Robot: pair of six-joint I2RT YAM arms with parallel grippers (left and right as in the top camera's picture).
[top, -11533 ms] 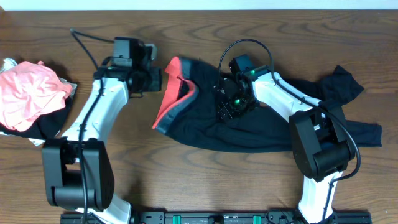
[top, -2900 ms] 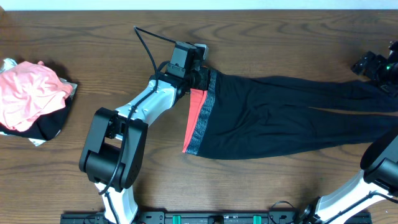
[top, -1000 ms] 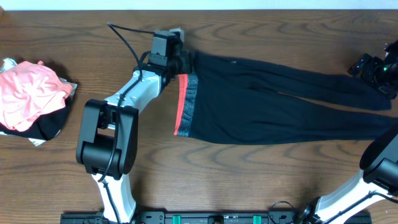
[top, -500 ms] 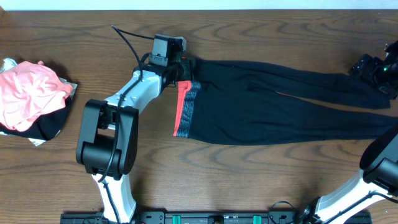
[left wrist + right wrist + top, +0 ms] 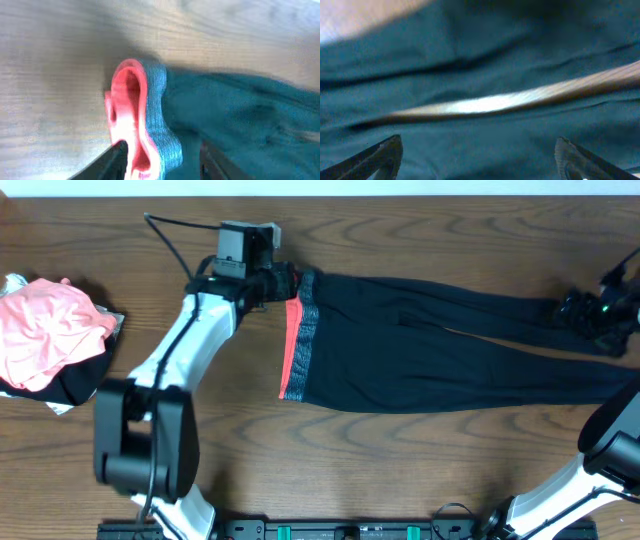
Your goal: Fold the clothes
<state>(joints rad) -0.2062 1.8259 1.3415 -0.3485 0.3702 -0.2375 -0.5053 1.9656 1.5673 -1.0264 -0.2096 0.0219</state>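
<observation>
The clothes, black leggings, lie flat across the table with both legs running to the right edge. Their grey waistband with a coral-red rim faces left. My left gripper sits at the waistband's far corner. In the left wrist view its jaws stand open with the bunched waistband between them, not pinched. My right gripper hovers over the upper leg near its end. In the right wrist view it is wide open above black fabric, where a thin strip of table separates the two legs.
A heap of pink and black clothing lies at the table's left edge. The left arm's cable loops toward the far edge. Bare brown wood shows in front of the leggings.
My left gripper's jaws have opened and let go of the waistband's corner, and that arm has shifted a little right. My right gripper has moved out toward the right edge over the leg.
</observation>
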